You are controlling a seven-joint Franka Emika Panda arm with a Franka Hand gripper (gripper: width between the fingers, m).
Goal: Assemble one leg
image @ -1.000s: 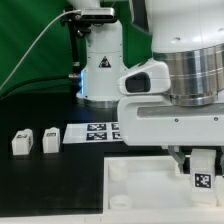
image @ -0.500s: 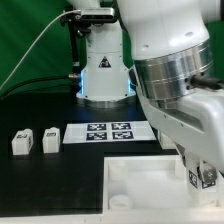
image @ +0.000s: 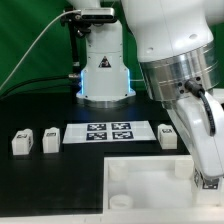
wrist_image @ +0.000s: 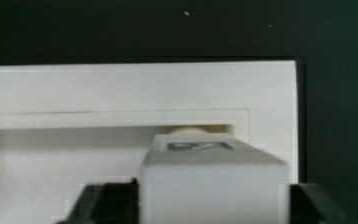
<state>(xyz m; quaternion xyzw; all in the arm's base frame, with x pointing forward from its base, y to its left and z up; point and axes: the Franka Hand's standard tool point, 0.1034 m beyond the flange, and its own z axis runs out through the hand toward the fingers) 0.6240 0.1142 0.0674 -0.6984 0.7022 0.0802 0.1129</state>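
Nearest in the exterior view lies the large white panel [image: 140,180], flat on the black table [image: 50,185], with a round socket [image: 119,201] at its near left corner and another [image: 118,171] behind it. At the exterior view's right the arm [image: 185,95] reaches down over the panel and hides its right side. The gripper [image: 208,180] is partly cut off by the picture's edge there, but that view still shows part of the white leg it holds.

The wrist view shows this too: the gripper [wrist_image: 202,190] is clenched on a leg [wrist_image: 211,175], its dark fingers [wrist_image: 105,205] pressed to both sides of the white block, whose marker tag faces the camera. The held leg stands upright in the panel's near right corner.

Farther back on the left, two more legs [image: 22,143] [image: 51,140] lie side by side on the table, well apart from the panel. Right of them lies the marker board [image: 108,133], and a third leg [image: 168,135] lies at its right end. Farthest back is the robot's base [image: 102,65].
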